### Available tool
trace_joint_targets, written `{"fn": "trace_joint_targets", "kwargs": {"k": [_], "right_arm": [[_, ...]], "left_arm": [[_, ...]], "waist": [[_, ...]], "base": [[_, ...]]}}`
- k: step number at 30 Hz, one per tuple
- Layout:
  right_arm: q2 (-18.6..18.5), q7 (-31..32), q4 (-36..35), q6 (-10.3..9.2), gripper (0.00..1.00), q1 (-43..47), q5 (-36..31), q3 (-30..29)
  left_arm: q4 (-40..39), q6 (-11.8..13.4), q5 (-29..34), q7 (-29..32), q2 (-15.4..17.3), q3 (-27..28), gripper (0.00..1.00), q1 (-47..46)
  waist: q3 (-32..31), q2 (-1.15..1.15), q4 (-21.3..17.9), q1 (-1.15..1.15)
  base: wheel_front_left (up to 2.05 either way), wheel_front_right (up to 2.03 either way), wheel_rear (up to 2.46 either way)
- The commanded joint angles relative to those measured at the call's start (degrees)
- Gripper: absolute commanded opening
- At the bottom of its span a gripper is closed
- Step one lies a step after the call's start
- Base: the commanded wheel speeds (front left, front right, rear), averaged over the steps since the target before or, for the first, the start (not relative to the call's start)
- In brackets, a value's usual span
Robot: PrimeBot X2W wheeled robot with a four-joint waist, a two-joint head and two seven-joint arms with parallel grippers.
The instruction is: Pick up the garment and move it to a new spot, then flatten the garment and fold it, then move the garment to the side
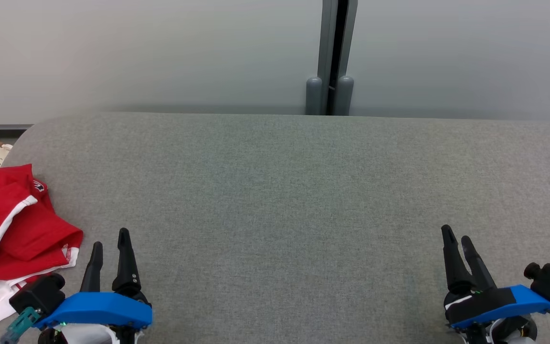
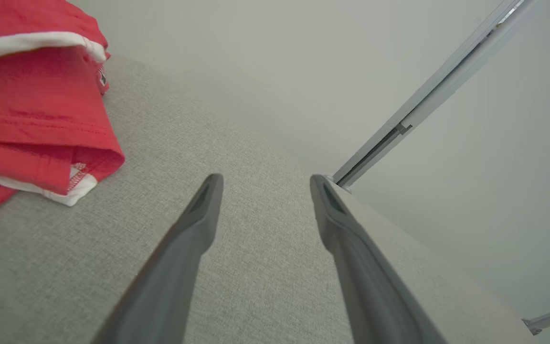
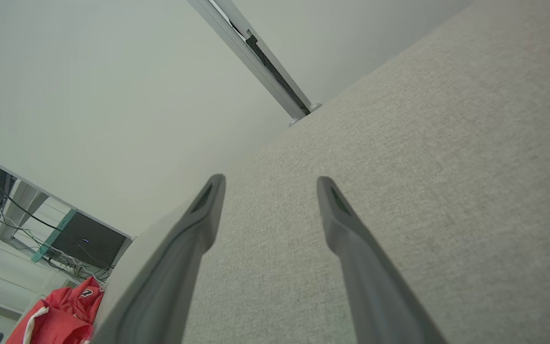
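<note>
Head view: garment (image 1: 12, 224) just left of left pincer (image 1: 110, 238)

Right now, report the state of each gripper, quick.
Left gripper: jaws open, holding nothing; the red garment lies to its left.
Right gripper: jaws open, holding nothing.

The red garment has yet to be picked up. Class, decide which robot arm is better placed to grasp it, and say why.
Probably the left. The left gripper, open, stands just beside the red garment at the grey table's left end; the right gripper, also open, is far across it.
</note>
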Motion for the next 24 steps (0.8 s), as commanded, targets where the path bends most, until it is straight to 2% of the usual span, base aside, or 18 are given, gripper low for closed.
{"fn": "trace_joint_targets", "kwargs": {"k": [1,10,24], "right_arm": [[-0.38,-0.62,-1.0,0.09,1.0,-1.24,-2.29,-0.24],[-0.43,-2.14,-1.3,0.1,1.0,-1.66,-9.15,0.43],[-0.5,-4.07,2.65,0.11,1.0,-3.73,-19.37,-0.69]], "left_arm": [[-0.95,0.28,1.82,-0.68,0.76,-0.65,1.0,-1.42],[-0.81,1.33,7.63,-2.16,2.38,-2.74,1.0,-2.03],[1.98,0.9,14.95,-4.09,3.41,-5.59,1.0,-4.08]], "waist": [[0.08,0.0,0.04,0.0],[0.59,0.0,0.25,0.0],[1.11,0.0,0.39,0.0]], "base": [[0.0,0.0,0.0],[0.0,0.0,0.0],[0.0,0.0,0.0]]}}
